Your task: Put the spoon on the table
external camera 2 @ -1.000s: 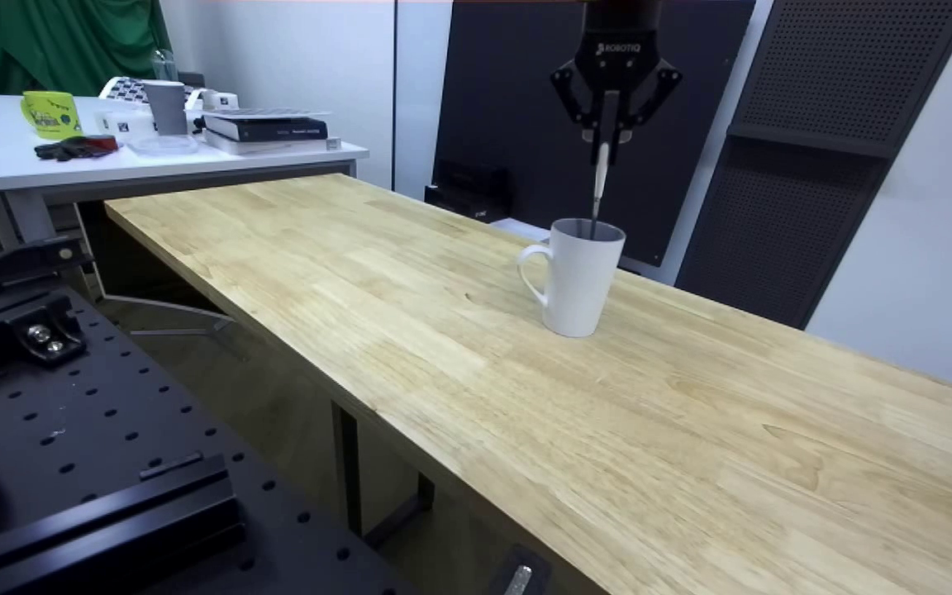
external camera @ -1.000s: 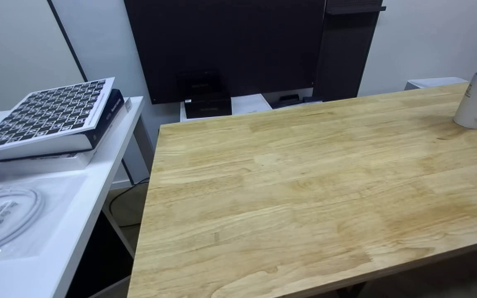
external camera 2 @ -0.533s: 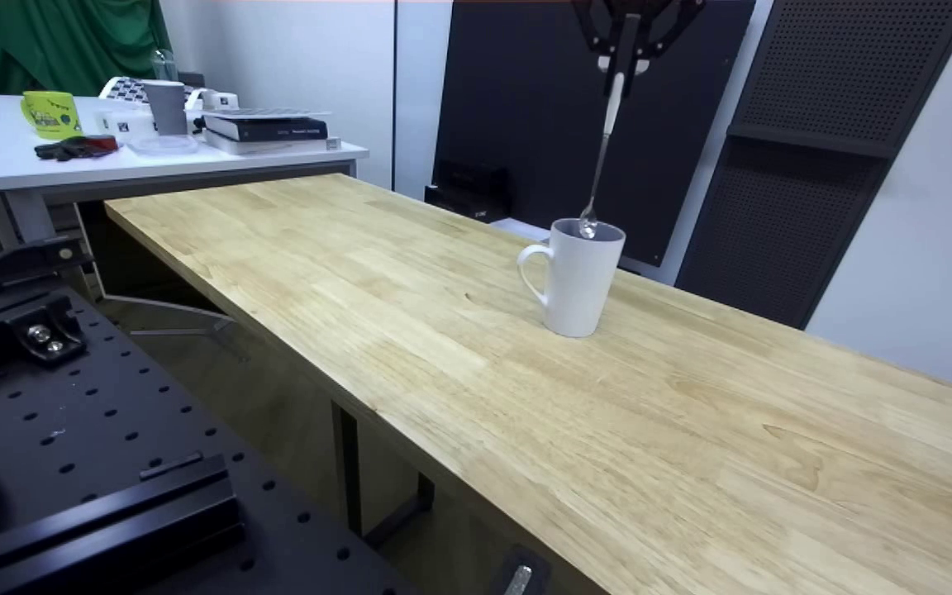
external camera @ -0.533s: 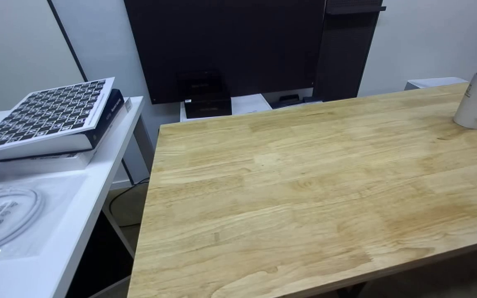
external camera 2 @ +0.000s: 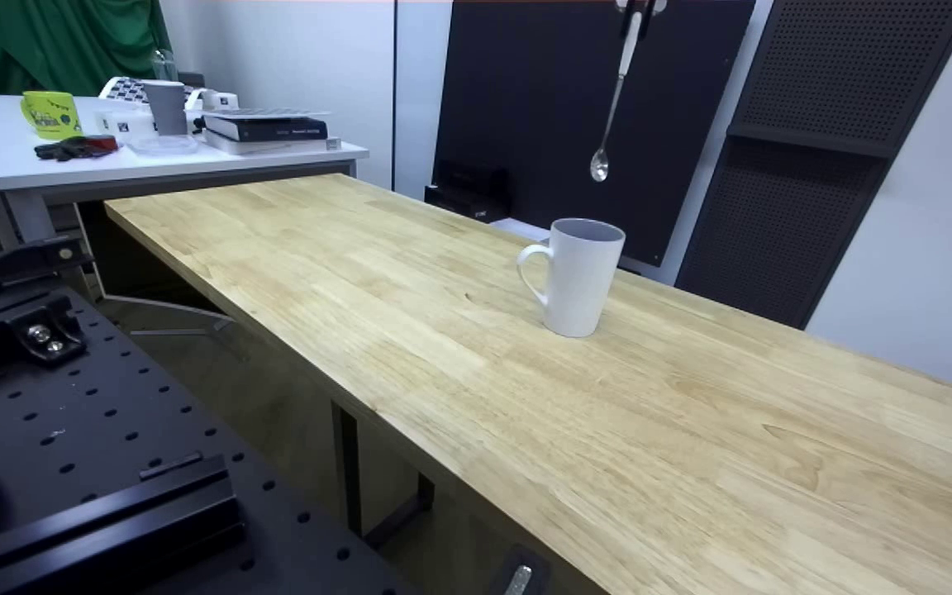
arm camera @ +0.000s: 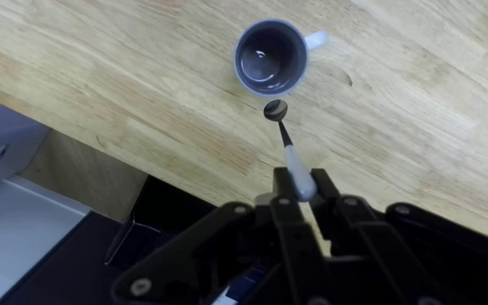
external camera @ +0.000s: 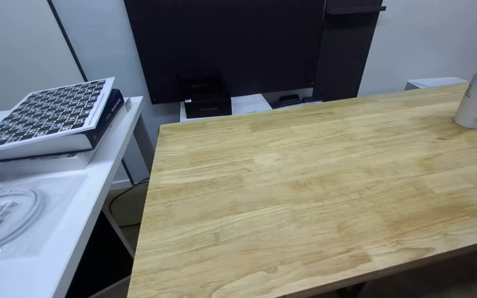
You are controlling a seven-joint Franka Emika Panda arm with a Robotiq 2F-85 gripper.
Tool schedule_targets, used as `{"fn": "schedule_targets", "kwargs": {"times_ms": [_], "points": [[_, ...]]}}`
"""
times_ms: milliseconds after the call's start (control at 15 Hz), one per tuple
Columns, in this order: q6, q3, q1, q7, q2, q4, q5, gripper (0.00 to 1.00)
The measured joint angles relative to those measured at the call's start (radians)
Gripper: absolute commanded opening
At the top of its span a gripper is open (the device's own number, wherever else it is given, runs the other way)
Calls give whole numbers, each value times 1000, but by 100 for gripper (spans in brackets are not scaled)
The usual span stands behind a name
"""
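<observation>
- Your gripper (arm camera: 302, 183) pinches the spoon (external camera 2: 626, 58) by its pale handle.
- You hold its bowl lowermost, higher than the mug (external camera 2: 579, 285) standing on the table (external camera 2: 410, 314).

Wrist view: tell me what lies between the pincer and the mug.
The spoon, its handle in the pincer and its tip pointing toward the mug. In the wrist view, a thin sliver of table shows between tip and rim.

The spoon (external camera 2: 624, 68) hangs higher than the cup (external camera 2: 580, 285), which stands on the table (external camera 2: 410, 314).
</observation>
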Motion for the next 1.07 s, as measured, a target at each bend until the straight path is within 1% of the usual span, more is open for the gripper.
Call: {"fn": "schedule_targets", "kwargs": {"times_ms": [200, 400, 533, 800, 1000, 1067], "points": [[2, 38, 3, -58, 0, 2, 52, 4], [15, 78, 6, -145, -6, -13, 124, 4], [82, 95, 8, -196, -24, -61, 169, 4], [350, 127, 16, -271, -105, -284, 305, 4], [491, 161, 37, -335, -163, -473, 428, 4], [561, 171, 48, -351, -181, -539, 473, 4]]}}
